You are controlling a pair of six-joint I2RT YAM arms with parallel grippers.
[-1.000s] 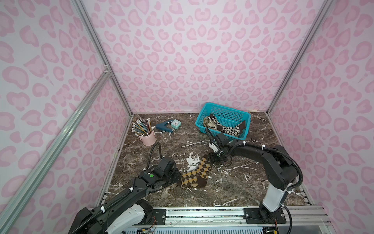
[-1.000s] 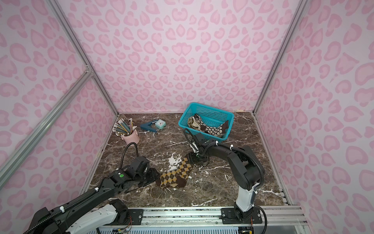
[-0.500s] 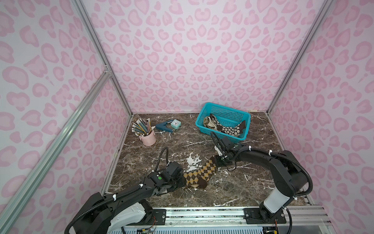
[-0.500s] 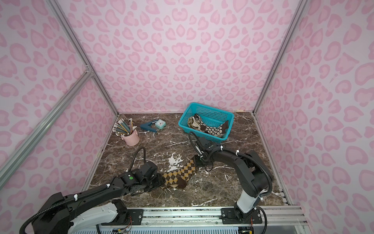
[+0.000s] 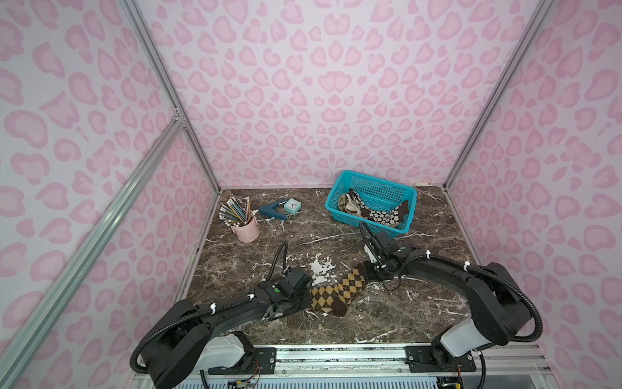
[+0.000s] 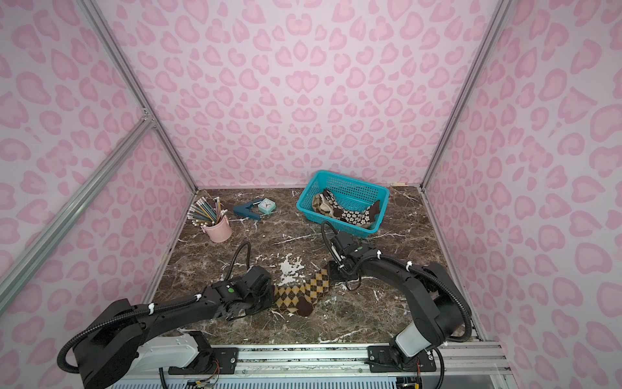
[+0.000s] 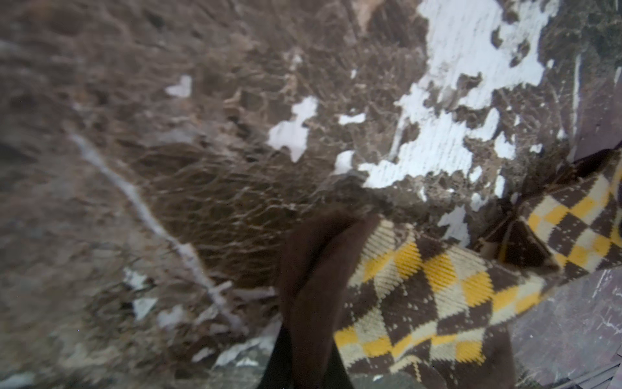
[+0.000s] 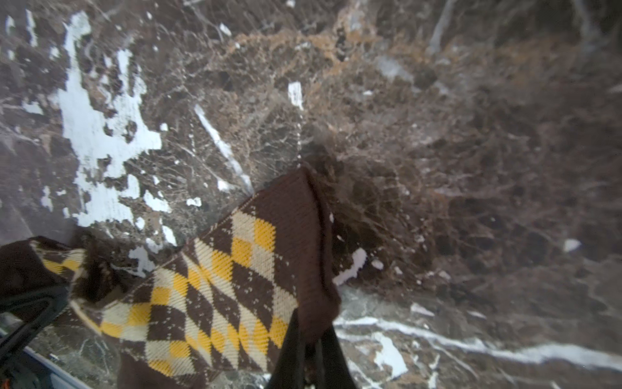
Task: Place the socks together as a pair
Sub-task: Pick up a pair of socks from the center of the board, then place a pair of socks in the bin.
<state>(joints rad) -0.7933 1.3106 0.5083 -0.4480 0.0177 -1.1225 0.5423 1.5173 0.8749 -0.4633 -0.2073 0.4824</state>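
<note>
Since the argyle sock lay on the surface with its long axis running near-left to far-right, your left hand gripped its near-left end and your right hand its far-right cuff.

Argyle sock spans between left pincer and right pincer across the tabletop; floral sock lies in teal basket.
</note>
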